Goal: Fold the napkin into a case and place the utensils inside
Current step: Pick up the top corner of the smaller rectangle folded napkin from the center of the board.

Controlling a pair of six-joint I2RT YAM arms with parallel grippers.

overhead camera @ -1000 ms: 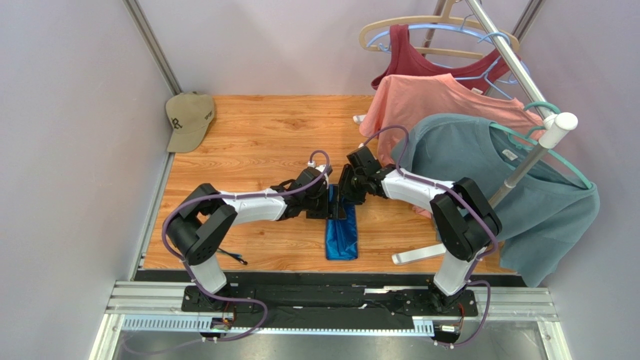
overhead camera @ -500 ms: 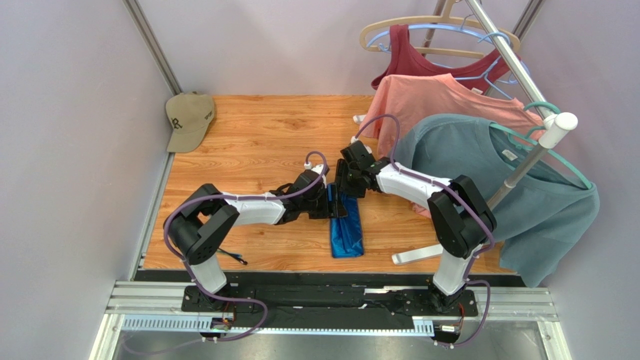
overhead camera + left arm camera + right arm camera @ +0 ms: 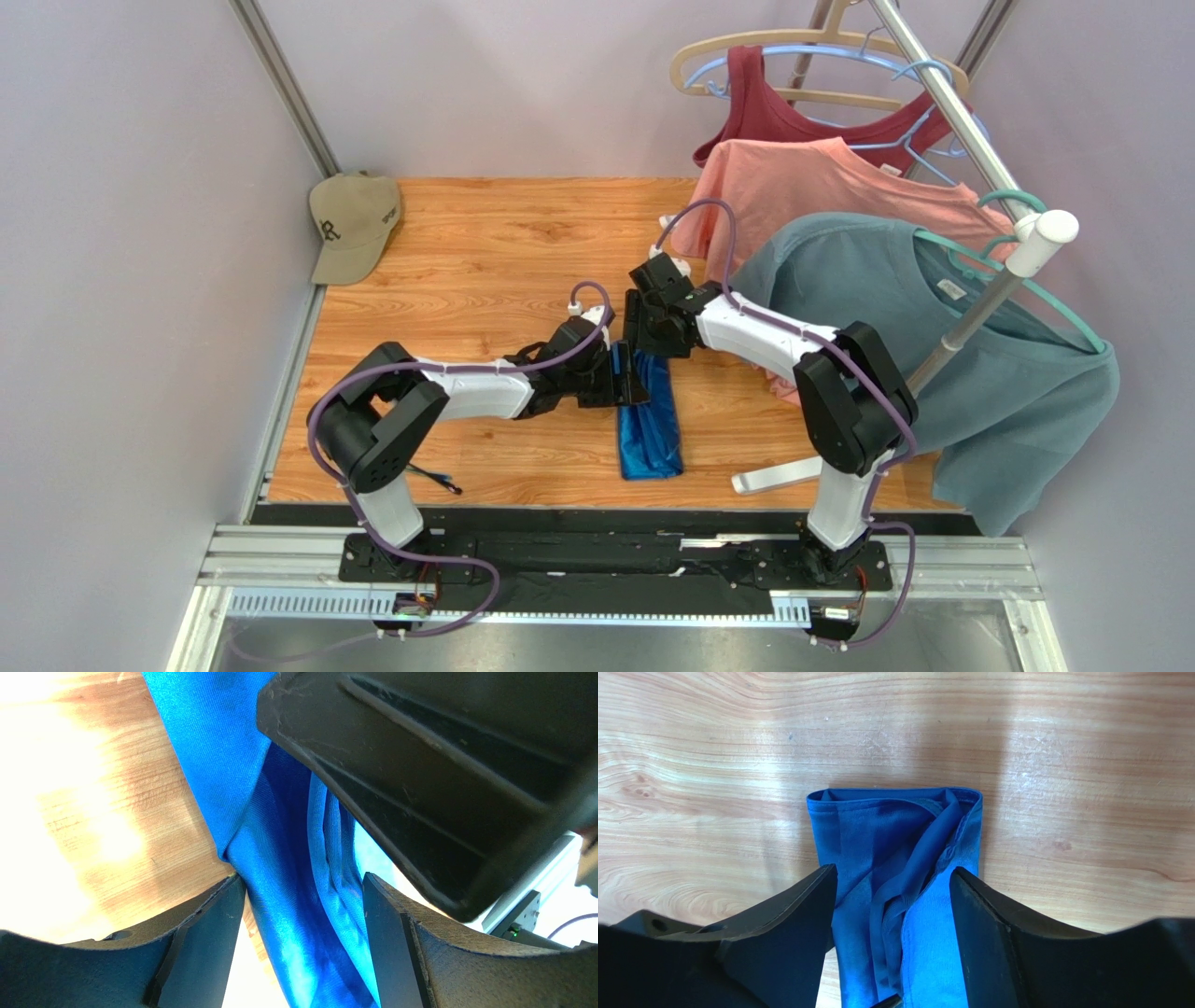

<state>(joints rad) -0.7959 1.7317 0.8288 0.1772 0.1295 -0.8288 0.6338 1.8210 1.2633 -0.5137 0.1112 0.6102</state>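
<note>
Both my arms stretch inward, meeting over the folded napkin (image 3: 651, 437); my left gripper (image 3: 303, 885) and right gripper (image 3: 892, 875) hold jaws apart, straddling the cloth unclamped

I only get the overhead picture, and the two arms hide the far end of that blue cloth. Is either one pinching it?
Observer: No. The right wrist view shows the right fingers standing apart over the napkin, cloth showing between them.
Operator: And the left arm?
Observer: Its wrist view shows the left fingers spread too, the cloth running between them.
Operator: What does the hidden end look like?
Observer: A straight folded edge on the table, with loose layers bunched inside it.
</note>
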